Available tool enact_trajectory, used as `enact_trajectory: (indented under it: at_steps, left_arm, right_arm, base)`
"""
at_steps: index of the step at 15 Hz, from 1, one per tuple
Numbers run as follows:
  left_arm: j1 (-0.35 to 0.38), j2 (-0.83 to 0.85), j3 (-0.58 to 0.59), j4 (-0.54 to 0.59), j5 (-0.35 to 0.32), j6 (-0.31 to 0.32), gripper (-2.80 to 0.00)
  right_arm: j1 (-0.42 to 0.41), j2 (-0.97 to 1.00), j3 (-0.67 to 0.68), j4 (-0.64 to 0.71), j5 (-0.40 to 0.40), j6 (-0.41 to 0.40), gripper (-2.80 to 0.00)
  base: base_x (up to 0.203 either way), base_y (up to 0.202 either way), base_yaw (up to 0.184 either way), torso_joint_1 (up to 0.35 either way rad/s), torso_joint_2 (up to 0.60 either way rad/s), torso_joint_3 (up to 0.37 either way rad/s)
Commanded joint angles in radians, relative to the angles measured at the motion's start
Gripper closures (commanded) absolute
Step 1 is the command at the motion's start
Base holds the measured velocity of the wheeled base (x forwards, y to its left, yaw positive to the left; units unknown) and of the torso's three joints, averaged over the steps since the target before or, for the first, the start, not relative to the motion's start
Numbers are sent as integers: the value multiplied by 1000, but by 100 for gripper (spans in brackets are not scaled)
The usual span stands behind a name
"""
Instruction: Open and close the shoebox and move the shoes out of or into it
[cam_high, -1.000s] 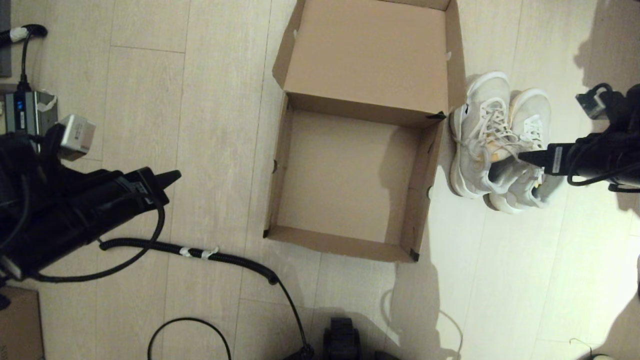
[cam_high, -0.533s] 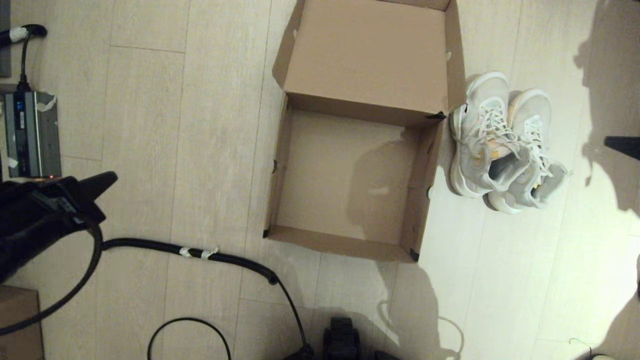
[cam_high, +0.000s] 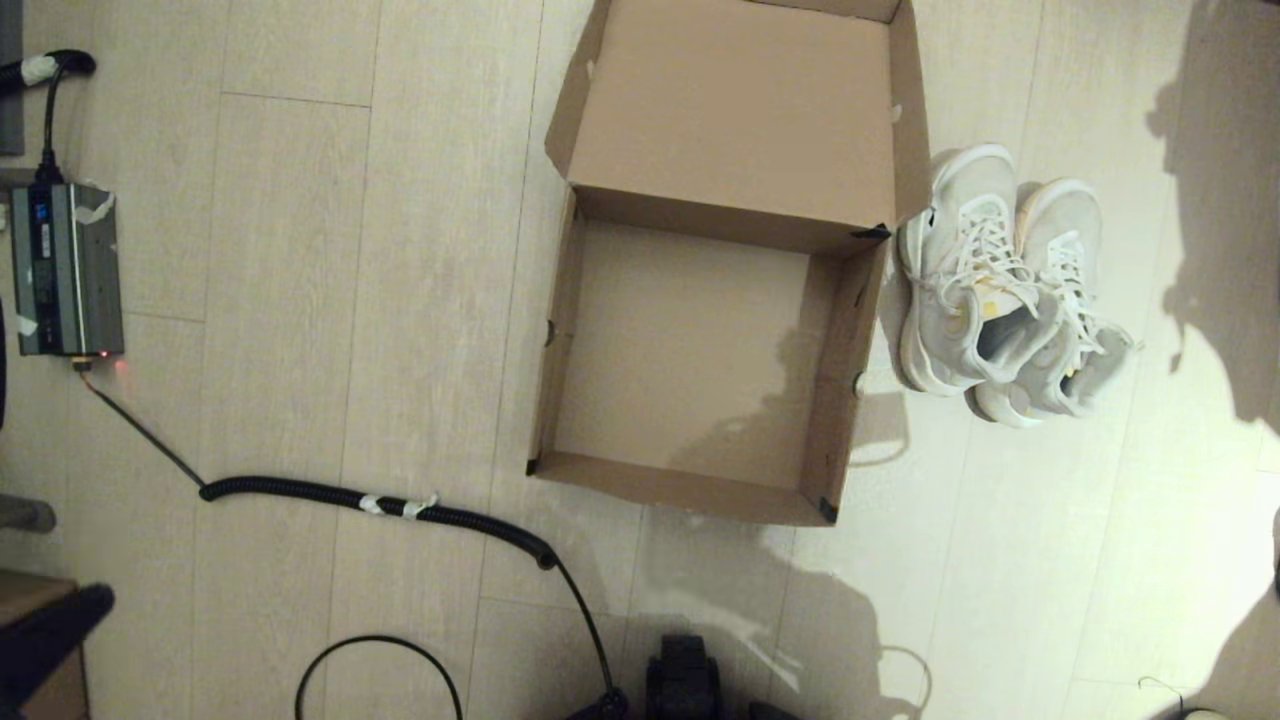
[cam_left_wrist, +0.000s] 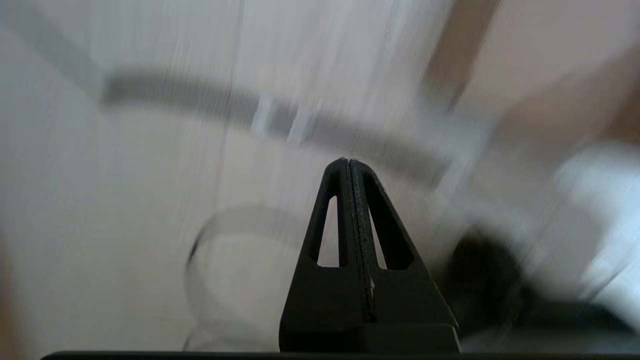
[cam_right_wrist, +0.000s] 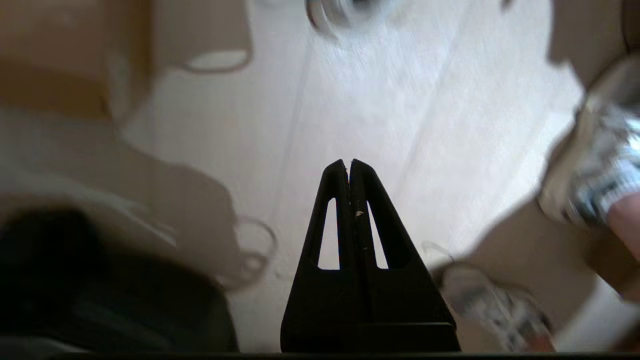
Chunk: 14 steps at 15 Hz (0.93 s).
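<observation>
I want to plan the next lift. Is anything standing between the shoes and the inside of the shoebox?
Only the box's own side wall. The shoes stand on the floor right beside the open shoebox, whose inside shows nothing in it; they must go over that wall.

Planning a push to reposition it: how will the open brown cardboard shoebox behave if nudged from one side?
The open brown cardboard shoebox is empty, so probably light and apt to slide on the smooth pale plank floor. Its thin walls may flex inward. The raised flap lid could swing if bumped.
</observation>
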Motion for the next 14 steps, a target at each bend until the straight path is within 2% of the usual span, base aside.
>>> enact_trajectory:
  at_steps: [1, 3, 5, 6, 8, 10, 11, 12, 13, 14]
  left_arm:
    - [1, -108, 119, 31, 35, 13, 0]
    - [3, -152, 234, 40, 55, 46, 0]
    - [17, -204, 317, 44, 57, 63, 0]
    - [19, -233, 328, 45, 49, 65, 0]
    - [21, -292, 333, 48, 19, 95, 0]
    - [39, -363, 330, 54, 58, 265, 0]
    - [76, -392, 325, 65, 79, 289, 0]
    - [111, -412, 321, 77, 84, 290, 0]
    - [119, -439, 320, 83, 80, 276, 0]
    - [110, -488, 319, 90, 48, 273, 0]
  right_arm:
    - [0, -149, 130, 0, -36, -38, 0]
    - [0, -284, 286, 2, -61, -96, 0]
    - [1, -361, 417, -1, -32, -137, 0]
    - [2, -371, 425, 0, 35, -143, 0]
    - [66, -353, 421, 12, 50, -139, 0]
    - [170, -319, 419, 26, 49, -103, 0]
    - [184, -315, 423, 31, 45, -78, 0]
    - [184, -340, 424, 32, 42, -67, 0]
    - [182, -400, 424, 33, 36, -59, 0]
    - [178, -494, 424, 34, 31, -55, 0]
  base:
    - [0, 0, 0, 0, 0, 0]
    - [0, 0, 0, 0, 0, 0]
    - [0, 0, 0, 0, 0, 0]
    - [0, 0, 0, 0, 0, 0]
    - [0, 0, 0, 0, 0, 0]
    - [0, 0, 0, 0, 0, 0]
    - [0, 0, 0, 0, 0, 0]
    - [0, 0, 0, 0, 0, 0]
    - [0, 0, 0, 0, 0, 0]
    - [0, 0, 0, 0, 0, 0]
